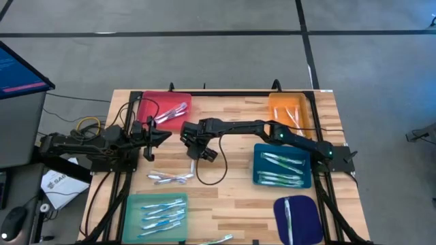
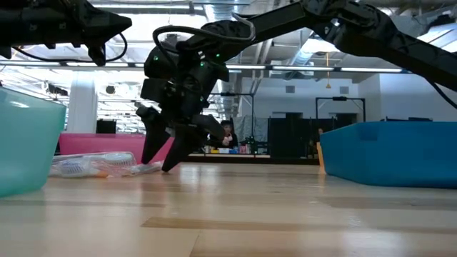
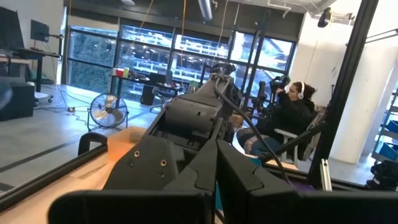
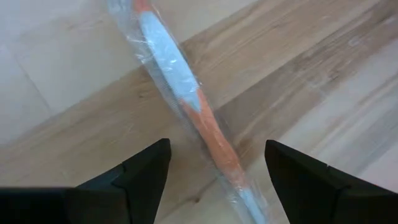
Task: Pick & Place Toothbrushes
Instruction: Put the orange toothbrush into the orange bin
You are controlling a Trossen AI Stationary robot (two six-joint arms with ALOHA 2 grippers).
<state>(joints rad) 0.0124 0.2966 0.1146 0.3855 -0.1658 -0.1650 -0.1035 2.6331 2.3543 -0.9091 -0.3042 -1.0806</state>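
Step in hand, by judgement: approach for pick, grasp not yet made. Right gripper (image 1: pixel 193 158) reaching across mid desk, pointing down over one wrapped toothbrush (image 4: pixel 186 99) w/ white, pale blue and orange parts, lying flat on bare wood near desk centre. In right wrist view, fingers (image 4: pixel 140 174) wide apart, one each side of the brush, nothing held; contact w/ brush not visible. In low view, tips very close to the wood, touching or not cannot tell.

More toothbrushes (image 1: pixel 170 178) loose just beside, toward the front; others in trays near corners and edges.

Left gripper (image 1: pixel 162 135) waiting near left edge, fingers fully closed, empty.

Next move probably needs: go slightly lower, keep brush centred betw. fingers, close across its thin body, then lift. Slippery wrap may slide.
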